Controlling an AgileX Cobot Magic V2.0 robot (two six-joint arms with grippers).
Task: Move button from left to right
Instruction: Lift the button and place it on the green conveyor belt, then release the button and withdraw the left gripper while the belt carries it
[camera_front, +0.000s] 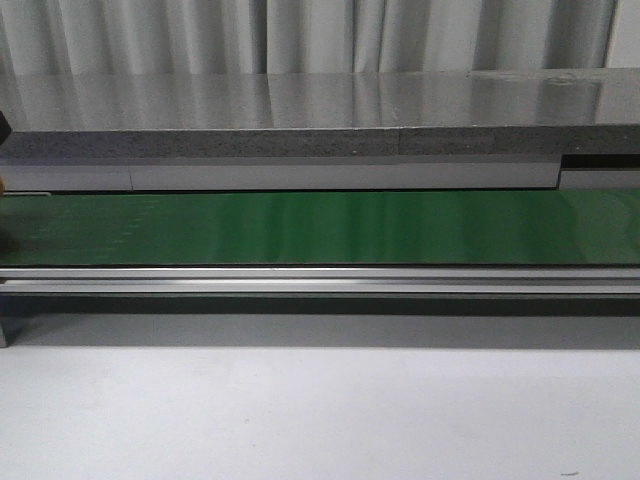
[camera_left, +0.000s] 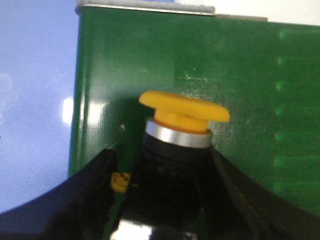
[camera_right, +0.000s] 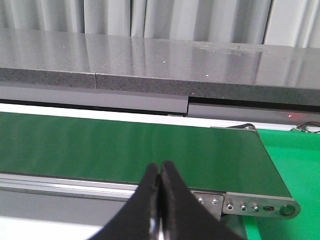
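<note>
Left gripper (camera_left: 165, 200): seen only in the left wrist view; its two black fingers (camera_left: 85, 200) stand on either side of the button and are opening, letting go of it; in the front view only a dark sliver shows at the far left edge, too little to read.
Button (camera_left: 182, 112): let go, between the left gripper's opening fingers; a flat orange mushroom cap on top, a bright metal ring just under it, then a dark body going down between the fingers; a small yellow mark shows on the body's side; it is at the left end of the belt; whether it touches the belt I cannot tell.
Conveyor belt (camera_front: 320, 228): a long dark green band running left to right across the front view; its left end, with a metal roller edge, lies just behind the button in the left wrist view; a silver metal rail (camera_front: 320, 279) runs along its near side.
White tabletop (camera_front: 320, 420): in front of the conveyor, nearest the robot.
Grey stone-like slab (camera_front: 300, 110): behind the belt, glossy on top, with pale curtains (camera_front: 300, 35) behind it.
Right gripper (camera_right: 160, 192): its two black fingers are pressed together with nothing between them; it sits near the right end of the belt, beside the end bracket (camera_right: 250, 205); a brighter green surface (camera_right: 295, 165) lies past that end.
</note>
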